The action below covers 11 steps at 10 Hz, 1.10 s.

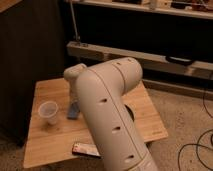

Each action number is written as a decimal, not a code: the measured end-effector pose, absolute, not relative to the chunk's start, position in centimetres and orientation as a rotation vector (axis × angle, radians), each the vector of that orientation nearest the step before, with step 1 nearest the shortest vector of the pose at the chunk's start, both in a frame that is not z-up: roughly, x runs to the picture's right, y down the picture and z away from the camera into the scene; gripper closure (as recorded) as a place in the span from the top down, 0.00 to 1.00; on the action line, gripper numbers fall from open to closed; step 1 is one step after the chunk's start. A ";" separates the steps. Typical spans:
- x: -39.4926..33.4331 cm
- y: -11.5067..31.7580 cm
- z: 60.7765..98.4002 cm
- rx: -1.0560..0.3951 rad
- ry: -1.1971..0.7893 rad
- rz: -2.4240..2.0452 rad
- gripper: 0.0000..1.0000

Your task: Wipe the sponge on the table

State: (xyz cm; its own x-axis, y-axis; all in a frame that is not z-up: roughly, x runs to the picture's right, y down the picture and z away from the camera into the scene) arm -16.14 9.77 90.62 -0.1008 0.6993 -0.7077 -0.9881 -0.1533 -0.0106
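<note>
Just left of the frame's centre, the gripper [74, 103] stands closed on the sponge [73, 113] at its tip, low over the table [50, 146], near the cup [48, 111].

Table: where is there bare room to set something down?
Bare wood on the table along its near-left edge, below the cup, and at the right corner past the arm. Crowded centre-left: cup, sponge under the gripper, jaws shut on it, flat box.
</note>
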 end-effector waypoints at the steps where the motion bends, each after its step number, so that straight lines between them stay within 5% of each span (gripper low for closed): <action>1: -14.6 9.9 90.2 -0.673 0.566 1.632 0.03; 11: -11.5 14.2 84.9 -0.720 0.527 1.632 0.03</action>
State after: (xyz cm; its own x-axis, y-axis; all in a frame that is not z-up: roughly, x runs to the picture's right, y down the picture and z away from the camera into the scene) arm -11.53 14.22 84.92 -0.0925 0.7002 -0.7079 -0.9819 -0.1820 -0.0517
